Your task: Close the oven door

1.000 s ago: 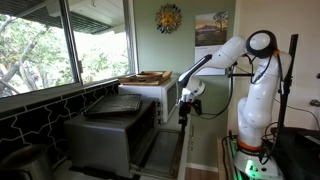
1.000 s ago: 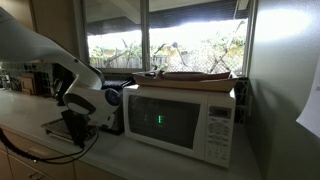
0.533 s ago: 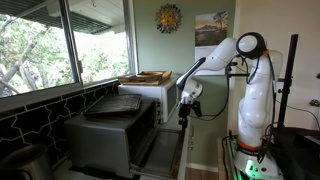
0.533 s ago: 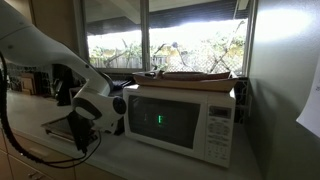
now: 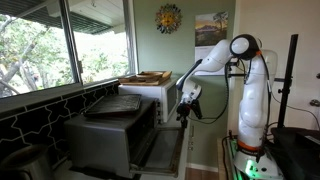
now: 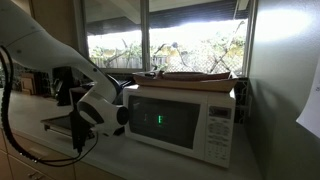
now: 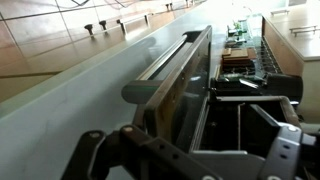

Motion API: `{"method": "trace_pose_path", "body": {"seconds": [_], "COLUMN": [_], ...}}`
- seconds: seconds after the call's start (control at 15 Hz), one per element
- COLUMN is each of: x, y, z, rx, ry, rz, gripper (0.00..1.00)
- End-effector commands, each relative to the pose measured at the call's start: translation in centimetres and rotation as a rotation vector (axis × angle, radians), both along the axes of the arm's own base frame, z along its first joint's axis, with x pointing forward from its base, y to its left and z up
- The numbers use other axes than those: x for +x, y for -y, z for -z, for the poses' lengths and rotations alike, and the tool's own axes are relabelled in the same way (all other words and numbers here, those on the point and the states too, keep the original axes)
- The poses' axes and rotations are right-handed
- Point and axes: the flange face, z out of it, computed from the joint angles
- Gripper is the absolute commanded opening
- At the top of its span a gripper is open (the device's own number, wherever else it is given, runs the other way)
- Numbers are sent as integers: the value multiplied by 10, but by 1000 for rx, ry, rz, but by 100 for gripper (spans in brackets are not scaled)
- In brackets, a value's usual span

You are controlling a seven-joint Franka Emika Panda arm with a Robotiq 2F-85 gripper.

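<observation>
The oven [image 5: 105, 135] is a dark grey box with a flat tray on top. Its door [image 5: 163, 150] hangs open, lying roughly flat in front of it. My gripper [image 5: 181, 115] hovers just above the door's outer edge, pointing mostly sideways. In the wrist view the door [image 7: 185, 85] runs away from me with its bar handle [image 7: 165, 68] along the edge and the oven cavity [image 7: 250, 100] to its right. My gripper [image 7: 190, 160] is open and empty, with one finger on each side of the door's near end. In an exterior view the gripper [image 6: 80, 138] hangs over the door [image 6: 55, 127].
A white microwave [image 6: 180, 120] stands beside the oven, with a flat tray on top [image 5: 145, 77]. Windows run behind the counter. The robot's base and a dark stand [image 5: 292, 90] are beyond the door's outer edge.
The arm's upper joints have swung toward the oven and the gripper has turned slightly, almost in place. The door has not visibly moved.
</observation>
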Motion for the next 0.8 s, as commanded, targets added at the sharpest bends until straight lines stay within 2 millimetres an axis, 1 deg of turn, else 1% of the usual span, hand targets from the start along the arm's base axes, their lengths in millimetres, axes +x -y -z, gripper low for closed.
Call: {"method": "trace_pose_path", "body": {"seconds": [0.0, 0.2, 0.4, 0.6, 0.73], "x": [8, 11, 13, 13, 9], "y": [5, 13, 17, 16, 16], "z": [-16, -41, -64, -87, -106], "rx": [131, 196, 217, 225, 223], "ry": [-47, -26, -2, 34, 79], "rz": [125, 250, 377, 454, 474], "gripper": [100, 100, 100, 100, 100]}}
